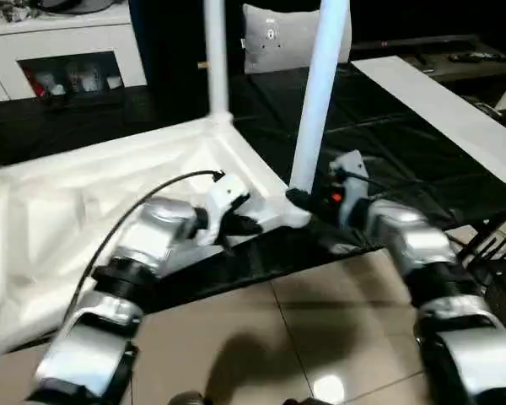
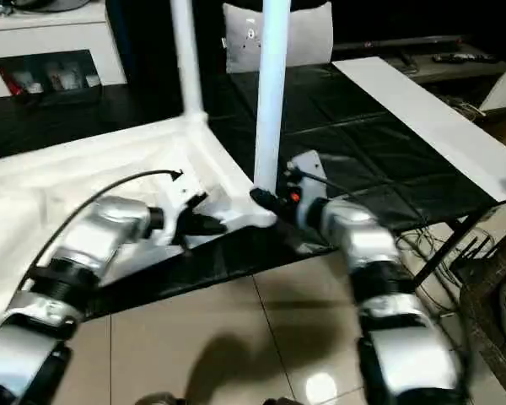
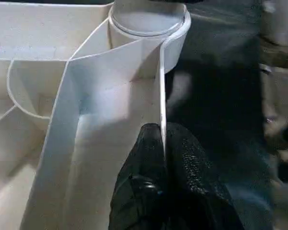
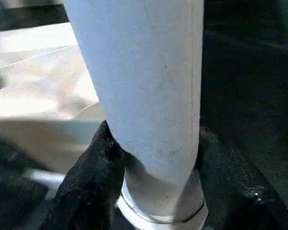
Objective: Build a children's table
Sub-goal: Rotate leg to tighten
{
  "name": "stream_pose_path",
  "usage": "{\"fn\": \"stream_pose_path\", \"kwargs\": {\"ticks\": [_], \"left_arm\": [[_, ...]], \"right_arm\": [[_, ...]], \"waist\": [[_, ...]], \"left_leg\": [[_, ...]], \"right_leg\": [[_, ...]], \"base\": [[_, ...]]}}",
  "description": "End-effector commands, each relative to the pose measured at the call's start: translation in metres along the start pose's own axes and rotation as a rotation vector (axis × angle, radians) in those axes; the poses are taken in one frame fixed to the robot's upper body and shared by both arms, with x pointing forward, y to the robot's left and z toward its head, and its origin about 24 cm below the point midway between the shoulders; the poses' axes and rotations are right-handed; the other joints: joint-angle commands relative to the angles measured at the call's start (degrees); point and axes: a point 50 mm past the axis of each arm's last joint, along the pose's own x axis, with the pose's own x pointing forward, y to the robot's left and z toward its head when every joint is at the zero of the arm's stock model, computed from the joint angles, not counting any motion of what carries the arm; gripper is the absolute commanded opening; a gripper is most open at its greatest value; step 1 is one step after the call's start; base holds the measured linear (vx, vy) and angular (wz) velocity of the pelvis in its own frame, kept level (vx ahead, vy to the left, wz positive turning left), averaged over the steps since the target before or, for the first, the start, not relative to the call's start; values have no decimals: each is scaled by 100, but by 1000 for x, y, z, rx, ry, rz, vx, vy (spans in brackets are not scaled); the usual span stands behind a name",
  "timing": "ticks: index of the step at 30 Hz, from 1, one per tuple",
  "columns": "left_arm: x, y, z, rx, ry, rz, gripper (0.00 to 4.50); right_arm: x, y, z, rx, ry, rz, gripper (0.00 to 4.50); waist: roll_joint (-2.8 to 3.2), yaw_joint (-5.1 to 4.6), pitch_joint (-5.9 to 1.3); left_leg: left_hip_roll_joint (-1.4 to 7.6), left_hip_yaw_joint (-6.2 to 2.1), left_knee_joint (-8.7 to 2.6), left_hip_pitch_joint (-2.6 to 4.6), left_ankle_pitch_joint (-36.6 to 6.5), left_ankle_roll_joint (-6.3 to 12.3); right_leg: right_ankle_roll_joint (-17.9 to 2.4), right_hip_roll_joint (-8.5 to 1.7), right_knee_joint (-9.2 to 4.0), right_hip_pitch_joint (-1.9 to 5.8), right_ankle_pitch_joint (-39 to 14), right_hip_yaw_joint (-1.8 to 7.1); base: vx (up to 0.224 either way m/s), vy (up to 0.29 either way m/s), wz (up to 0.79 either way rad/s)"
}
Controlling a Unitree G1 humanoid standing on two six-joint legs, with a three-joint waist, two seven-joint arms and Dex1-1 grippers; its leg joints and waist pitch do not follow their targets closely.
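The leg (image 1: 319, 101) is clamped near its base by the right gripper (image 1: 302, 201), its long axis upright, pointing to 12 o'clock above the corner socket (image 3: 149, 24). The rim of the upturned table top (image 1: 84, 194), at 9 o'clock from the leg, is pinched by the left gripper (image 3: 163, 143).

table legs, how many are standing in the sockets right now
2: one leg in the near corner socket, gripped by the right gripper; another leg in the far corner socket. Other corners lie outside the pictures.

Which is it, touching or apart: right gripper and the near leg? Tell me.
Touching. In the right wrist view the right gripper has its black fingers pressed against both sides of the near leg, just above the corner socket.
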Motion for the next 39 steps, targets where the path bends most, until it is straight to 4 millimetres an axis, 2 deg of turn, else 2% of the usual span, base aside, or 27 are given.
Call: {"fn": "stream_pose_path", "kwargs": {"ticks": [1,2,4,5,7,9,11,12,14,15,16,17,18,20,21,23,24,25,29,31,33,34,35,36,37,38,39], "left_arm": [[20,-20,33,35,-119,-74,0],[21,-20,35,34,-120,-64,0],[22,-20,35,38,-117,-55,0],[21,-19,35,49,-111,-39,0],[18,-14,31,92,-92,-14,0],[14,-10,27,115,-75,2,0],[12,-7,26,140,-68,12,0],[10,-4,23,163,-55,19,0],[6,1,19,210,-28,23,0],[5,3,18,249,-19,20,0],[1,6,17,304,-5,13,0],[0,8,16,325,2,9,0],[-1,9,17,340,2,7,0],[-3,12,19,396,-16,-5,0],[-6,16,23,427,-33,6,0],[-9,23,27,451,-38,33,0],[-10,24,27,458,-39,38,27],[-12,27,27,448,-58,41,43],[-14,27,26,386,-105,19,71],[-15,28,31,298,-245,66,97],[-16,28,33,254,-303,99,102],[-18,30,30,171,-360,159,124],[-19,30,26,111,-385,189,124],[-20,29,21,51,-406,215,133],[-25,25,16,6,-442,248,139],[-25,25,16,6,-442,248,147],[-28,23,14,-6,-465,272,147]], "right_arm": [[10,3,-4,70,-17,-95,231],[11,3,-4,74,-27,-107,266],[12,3,-4,63,-29,-129,269],[11,3,-5,57,-30,-124,279],[7,6,-5,37,-61,-66,311],[1,5,-5,16,-83,-56,311],[-3,4,-6,7,-91,-37,332],[-8,4,-9,-3,-100,-14,345],[-17,5,-13,-12,-102,30,364],[-21,5,-15,-18,-103,42,364],[-31,4,-18,-31,-109,53,376],[-36,4,-19,-36,-114,58,389],[-38,4,-20,-40,-116,60,396],[-49,6,-22,-51,-122,73,402],[-58,9,-24,-64,-137,65,424],[-67,11,-27,-82,-153,43,436],[-68,12,-27,-86,-155,39,441],[-71,11,-30,-21,-149,-12,448],[-72,9,-35,3,-130,-68,450],[-73,10,-38,-8,-112,-101,450],[-73,11,-39,-9,-114,-111,450],[-71,12,-39,-21,-113,-116,450],[-72,12,-39,-44,-103,-129,450],[-73,11,-41,-71,-87,-150,450],[-76,11,-43,-82,-73,-163,450],[-76,11,-43,-82,-73,-163,450],[-77,11,-45,-78,-71,-167,450]], "waist": [[-17,53,-489],[-14,55,-483],[-1,45,-486],[6,52,-493],[-4,81,-500],[-6,124,-487],[-14,137,-487],[14,148,-476],[-4,169,-468],[9,167,-477],[-11,173,-469],[-7,203,-449],[-7,199,-458],[-15,223,-460],[7,247,-446],[-18,291,-450],[-21,287,-465],[-27,281,-463],[1,271,-464],[-11,270,-456],[-17,267,-449],[-22,259,-437],[-24,256,-438],[-114,232,-439],[-164,241,-424],[-144,230,-418],[-162,216,-430]], "left_leg": [[332,-196,-322,29,-442,376],[343,-195,-324,40,-470,403],[365,-205,-332,29,-444,476],[375,-199,-330,50,-439,487],[359,-193,-316,24,-425,533],[365,-188,-316,18,-435,619],[363,-186,-320,20,-432,635],[360,-193,-323,26,-499,618],[364,-194,-334,27,-562,603],[367,-202,-335,29,-565,591],[370,-199,-343,44,-654,548],[350,-192,-346,52,-691,568],[374,-207,-359,49,-733,509],[362,-204,-358,59,-773,462],[356,-195,-360,65,-805,461],[341,-197,-365,72,-792,446],[366,-224,-379,56,-772,410],[364,-220,-378,56,-760,410],[366,-213,-366,60,-709,347],[369,-210,-370,55,-744,324],[367,-207,-367,56,-824,301],[365,-202,-365,57,-864,314],[362,-199,-361,56,-871,313],[369,-186,-361,49,-853,311],[368,-190,-358,29,-726,331],[373,-188,-358,24,-722,360],[375,-183,-361,51,-753,362]], "right_leg": [[-783,-643,-444,386,-1508,394],[-818,-640,-445,383,-1419,396],[-899,-647,-411,400,-1195,400],[-945,-646,-408,386,-1131,406],[-992,-653,-374,412,-964,412],[-913,-645,-383,403,-953,409],[-825,-643,-391,399,-1012,408],[-791,-642,-421,388,-1167,397],[-650,-632,-436,398,-1313,400],[-645,-630,-435,394,-1338,395],[-575,-637,-463,386,-1443,404],[-487,-616,-507,371,-1555,403],[-476,-637,-469,381,-1620,405],[-382,-640,-494,379,-1762,404],[-321,-635,-546,362,-1880,400],[-169,-618,-570,347,-1958,399],[-213,-650,-516,369,-1864,395],[-210,-641,-531,362,-1865,390],[-435,-683,-514,359,-1756,403],[-529,-687,-506,362,-1700,400],[-581,-691,-501,369,-1719,394],[-592,-688,-520,367,-1810,388],[-571,-694,-523,373,-1856,391],[-564,-686,-506,383,-1871,394],[-491,-728,-484,391,-2132,392],[-446,-728,-522,375,-2215,399],[-352,-696,-540,355,-2295,393]], "base": [[0,0,0],[0,0,0],[0,0,0],[0,0,0],[0,0,0],[0,0,0],[0,0,0],[0,0,0],[0,0,0],[0,0,0],[0,0,0],[0,0,0],[0,0,0],[0,0,0],[0,0,0],[0,0,0],[0,0,0],[0,0,0],[0,0,0],[0,0,0],[0,0,0],[0,0,0],[0,0,0],[0,0,0],[0,0,0],[0,0,0],[0,0,0]]}}
